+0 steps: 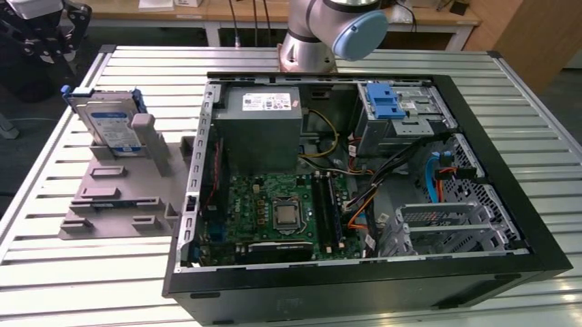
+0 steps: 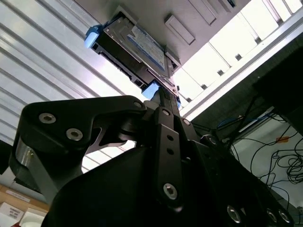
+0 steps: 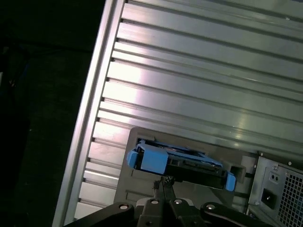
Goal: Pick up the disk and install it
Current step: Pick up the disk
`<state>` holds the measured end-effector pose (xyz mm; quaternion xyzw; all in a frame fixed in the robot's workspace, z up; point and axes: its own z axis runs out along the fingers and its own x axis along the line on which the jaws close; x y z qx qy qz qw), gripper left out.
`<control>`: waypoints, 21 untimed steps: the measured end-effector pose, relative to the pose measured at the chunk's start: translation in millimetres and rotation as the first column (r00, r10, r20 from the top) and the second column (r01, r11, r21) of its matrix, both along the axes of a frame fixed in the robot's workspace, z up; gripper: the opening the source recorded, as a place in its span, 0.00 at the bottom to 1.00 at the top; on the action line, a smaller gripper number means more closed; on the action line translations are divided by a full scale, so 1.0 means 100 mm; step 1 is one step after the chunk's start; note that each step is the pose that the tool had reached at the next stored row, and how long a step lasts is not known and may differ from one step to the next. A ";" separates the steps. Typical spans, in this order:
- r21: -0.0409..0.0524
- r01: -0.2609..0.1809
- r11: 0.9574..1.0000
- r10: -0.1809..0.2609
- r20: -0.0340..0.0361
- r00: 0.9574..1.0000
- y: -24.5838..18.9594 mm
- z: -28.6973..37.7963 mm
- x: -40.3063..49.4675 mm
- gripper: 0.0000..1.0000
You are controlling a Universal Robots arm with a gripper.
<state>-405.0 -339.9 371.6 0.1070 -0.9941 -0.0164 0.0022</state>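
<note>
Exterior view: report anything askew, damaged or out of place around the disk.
Nothing stands out. The disk stands on edge in its grey fixture, beside the open computer case on the slatted table.

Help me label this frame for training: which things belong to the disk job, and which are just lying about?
Job: disk, grey holder it stands in, open computer case, probably its blue-latched drive cage.
Lying about: power supply, motherboard, blue cable, slatted table.
</note>
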 end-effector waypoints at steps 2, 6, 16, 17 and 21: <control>0.000 -0.015 1.000 0.015 0.000 1.000 0.000 0.000 0.000 0.11; 0.000 -0.059 0.998 0.059 0.000 0.998 0.000 -0.001 0.000 0.11; 0.000 -0.221 0.975 0.221 0.000 0.975 0.000 -0.005 0.000 0.11; 0.000 -0.237 0.972 0.237 0.000 0.972 0.000 -0.005 0.000 0.11; 0.000 -0.296 0.955 0.296 0.000 0.955 0.000 -0.006 0.000 0.11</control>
